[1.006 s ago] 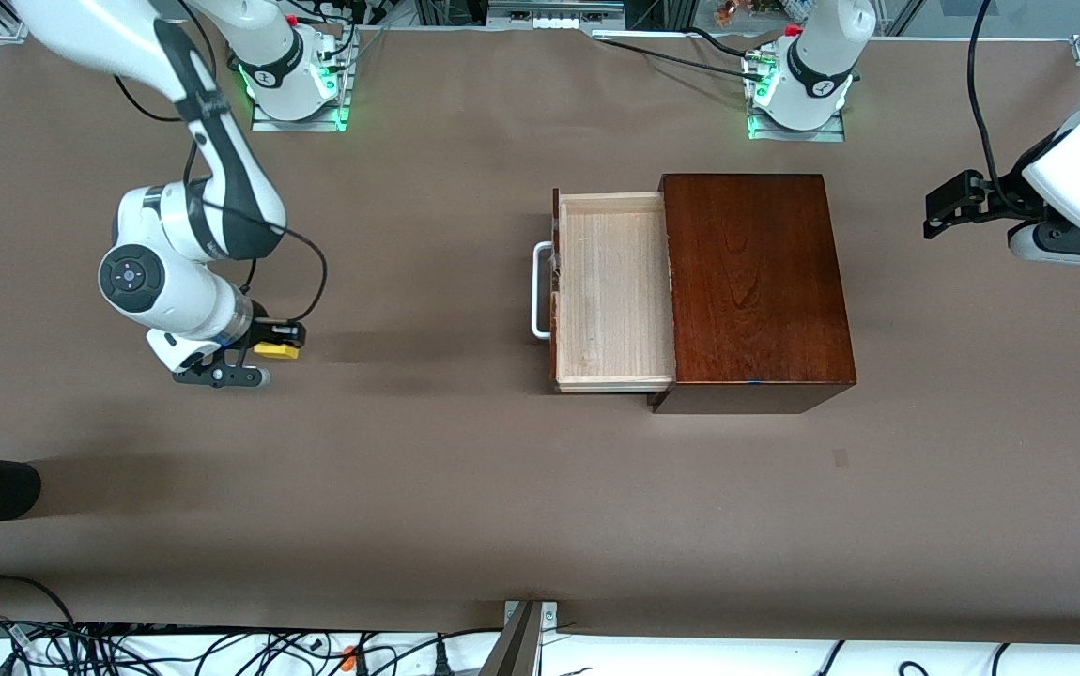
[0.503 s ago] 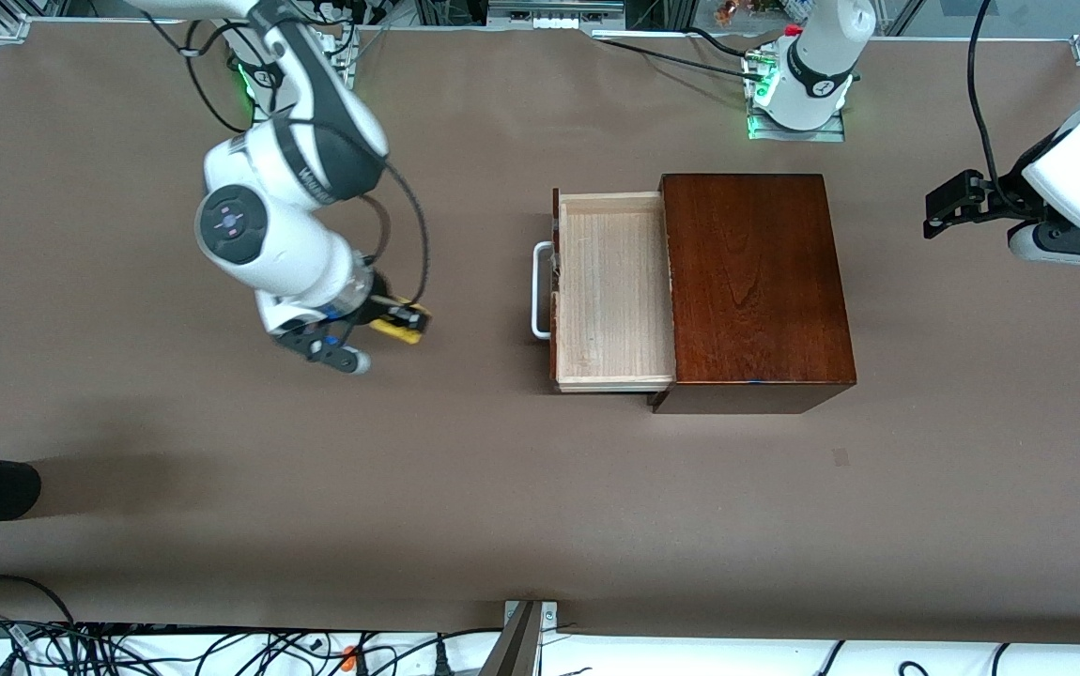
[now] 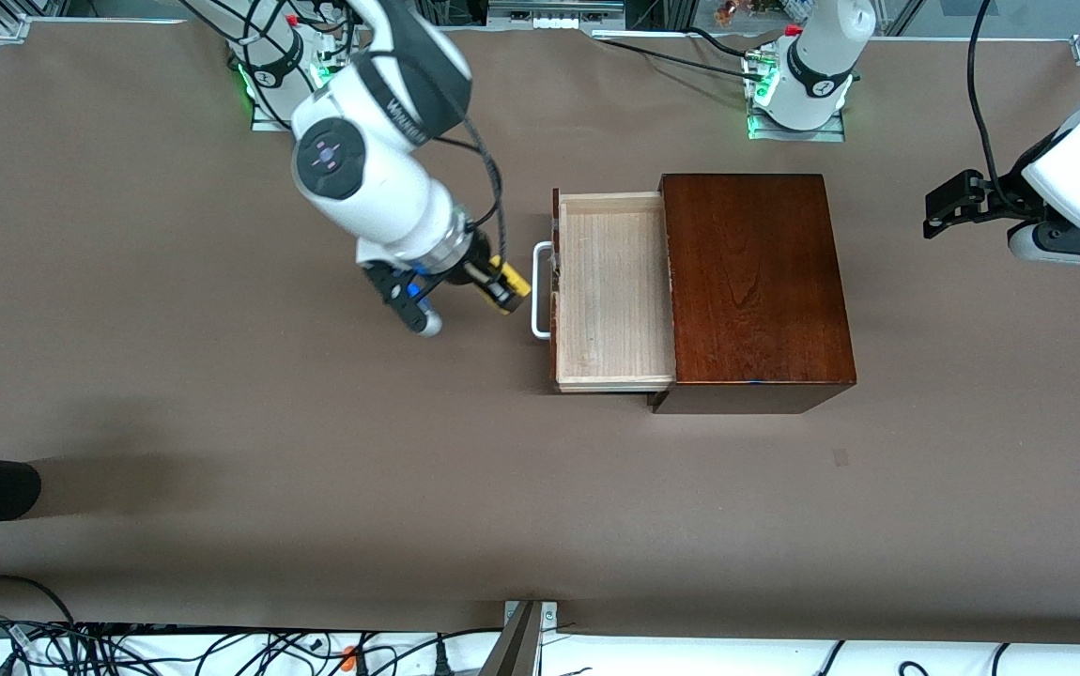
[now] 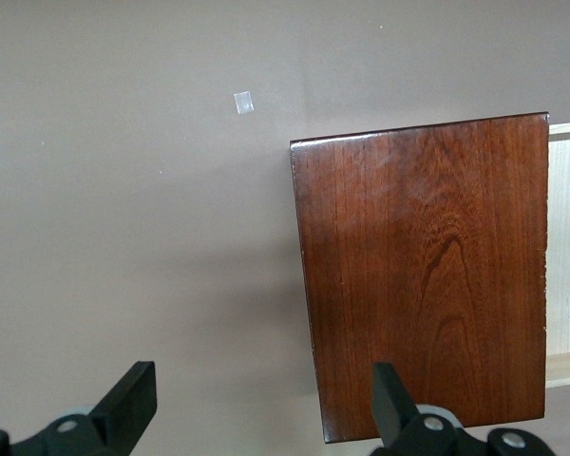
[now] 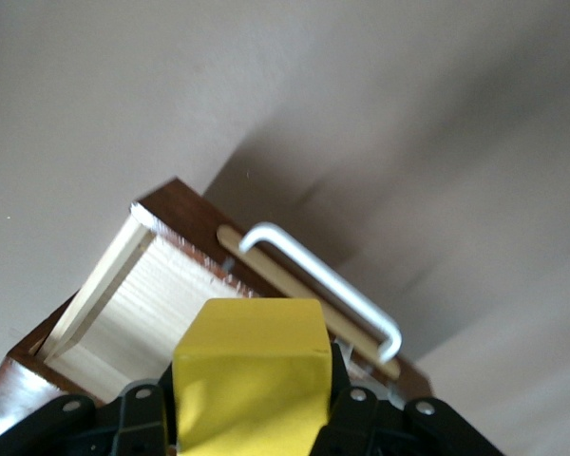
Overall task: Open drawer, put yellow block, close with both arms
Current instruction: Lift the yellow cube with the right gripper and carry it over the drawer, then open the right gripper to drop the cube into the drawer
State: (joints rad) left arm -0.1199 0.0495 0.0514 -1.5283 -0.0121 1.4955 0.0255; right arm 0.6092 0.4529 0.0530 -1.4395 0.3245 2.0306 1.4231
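My right gripper (image 3: 500,285), fingers clamped on the yellow block (image 3: 509,282), hangs at nine o'clock of the open drawer (image 3: 610,291), ready for dropping in. Left gripper (image 3: 948,205) waits, fingers spread, empty.

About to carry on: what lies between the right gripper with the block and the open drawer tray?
In the front view, only the white loop handle and the drawer front separate the right gripper, shut on the yellow block, from the tray.

Even bright light, soft shadows
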